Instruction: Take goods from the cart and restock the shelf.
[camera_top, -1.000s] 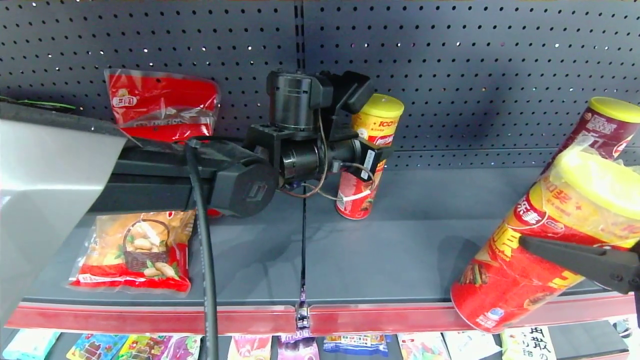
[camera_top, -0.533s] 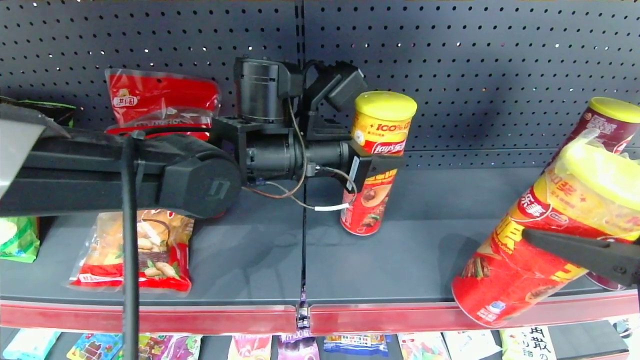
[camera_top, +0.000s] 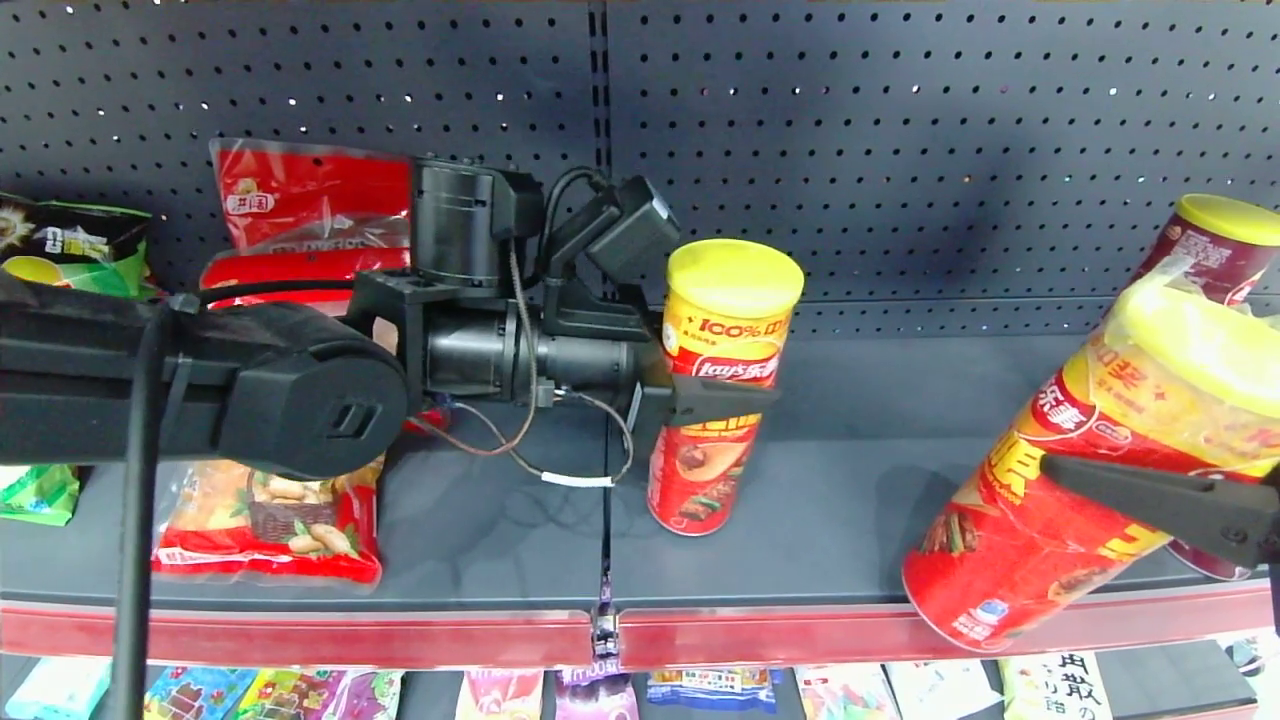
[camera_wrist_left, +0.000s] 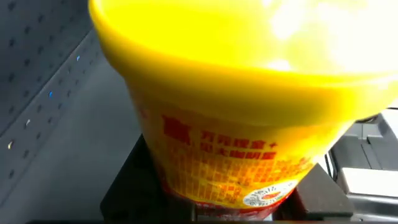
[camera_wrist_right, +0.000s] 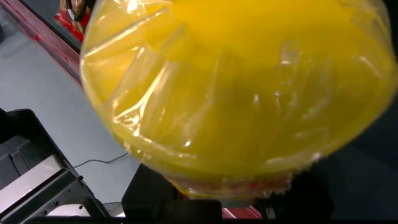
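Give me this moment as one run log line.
left gripper: jaws shut on small chip can, upright at mid shelf | right gripper: jaws shut on wrapped chip can, tilted at shelf's right front

Bare shelf (camera_top: 850, 480) opens between centre can (camera_top: 705, 470) and large can (camera_top: 1080, 470). Peanut bag (camera_top: 290, 520), seemingly lying flat, blocks the left.

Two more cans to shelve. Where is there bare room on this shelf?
Widest bare patch: shelf between the small can in the left gripper and the wrapped can in the right gripper. A narrower strip between the peanut bag and the small can lies under the left arm. The red bag crowds the left rear.
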